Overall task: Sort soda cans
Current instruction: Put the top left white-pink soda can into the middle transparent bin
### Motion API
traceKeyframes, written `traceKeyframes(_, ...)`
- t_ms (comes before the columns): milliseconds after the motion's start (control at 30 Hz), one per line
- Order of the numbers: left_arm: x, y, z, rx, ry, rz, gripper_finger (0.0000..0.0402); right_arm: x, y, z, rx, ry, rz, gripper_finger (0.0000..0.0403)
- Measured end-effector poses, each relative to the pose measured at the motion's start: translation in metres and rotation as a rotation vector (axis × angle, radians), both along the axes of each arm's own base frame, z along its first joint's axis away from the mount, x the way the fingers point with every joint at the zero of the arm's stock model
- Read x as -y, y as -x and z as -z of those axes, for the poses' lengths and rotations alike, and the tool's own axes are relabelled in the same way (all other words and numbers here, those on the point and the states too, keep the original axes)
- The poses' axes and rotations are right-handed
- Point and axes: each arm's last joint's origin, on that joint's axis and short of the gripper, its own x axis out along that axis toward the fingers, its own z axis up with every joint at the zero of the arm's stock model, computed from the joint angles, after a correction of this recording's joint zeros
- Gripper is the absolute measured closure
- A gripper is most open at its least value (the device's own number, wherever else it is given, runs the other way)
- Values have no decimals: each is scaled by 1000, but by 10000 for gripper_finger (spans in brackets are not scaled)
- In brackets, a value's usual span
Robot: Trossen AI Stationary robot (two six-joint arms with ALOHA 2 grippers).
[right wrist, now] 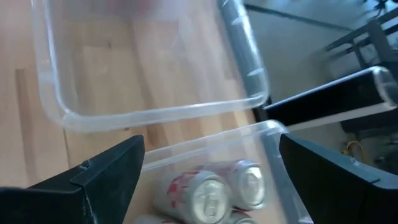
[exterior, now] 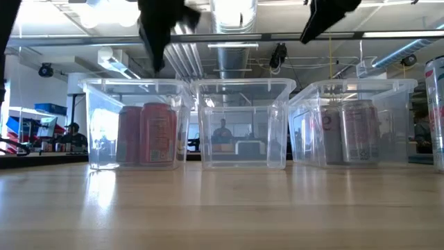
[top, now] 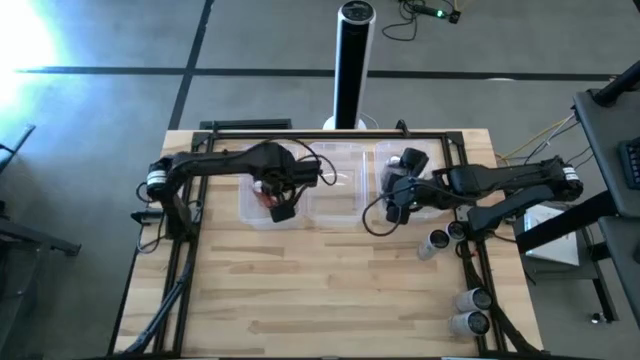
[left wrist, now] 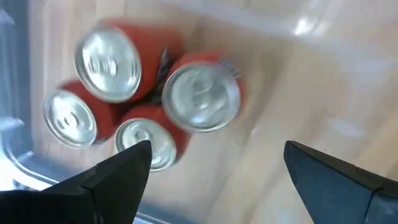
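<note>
A: Where do we find the cans?

B: We count four red cans (left wrist: 130, 93) standing upright and touching one another in the left tub (top: 252, 215). Silver cans (right wrist: 211, 190) stand in the right tub (exterior: 361, 125), tight to its corner. The middle tub (exterior: 243, 125) holds none that we can see. More cans are still out on the surface (top: 320, 290): two upright ones (top: 437, 241) just in front of the right tub, and two upright ones (top: 472, 310) near the front right corner.

A: Can we read any label?

B: No. We make out pale print on the red bodies and red marks on the silver ones, but the lettering is too small for us to read.

A: And the pincers?

B: We see the left pincer (left wrist: 211, 168) hanging over the left tub, fingers spread wide with nothing between them, the red cans below. The right pincer (right wrist: 208, 165) hangs over the rims where the middle and right tubs meet, also spread and holding nothing.

A: What room do we have?

B: The three tubs sit in a row near the back edge, almost touching. In front of them we have a broad bare stretch of wood running to the front edge, the loose cans crowding only its right side.
</note>
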Motion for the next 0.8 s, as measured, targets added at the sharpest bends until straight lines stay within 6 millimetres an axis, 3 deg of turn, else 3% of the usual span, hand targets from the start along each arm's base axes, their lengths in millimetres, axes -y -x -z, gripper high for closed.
traceKeyframes(200, 45, 9, -72, 376, -78, 72, 52, -18, 3, -19, 46, -21, -52, 35)
traceKeyframes(300, 84, 20, -100, 687, -251, 23, 52, -35, 10, -18, 53, -78, -43, 35)
traceKeyframes(367, 115, 31, -105, 877, -371, -19, 52, -49, 16, -16, 66, -135, -19, 35)
traceKeyframes(467, 161, 49, -95, 1057, -528, 3, 52, -66, 25, -15, 88, -209, 15, 35)
traceKeyframes(567, 192, 65, -75, 1144, -637, 35, 52, -75, 34, -25, 111, -271, 67, 35)
traceKeyframes(667, 207, 74, -55, 1153, -676, 96, 52, -78, 41, -37, 103, -317, 121, 35)
traceKeyframes(800, 212, 72, -23, 1112, -679, 160, 52, -77, 50, -43, 64, -395, 235, 35)
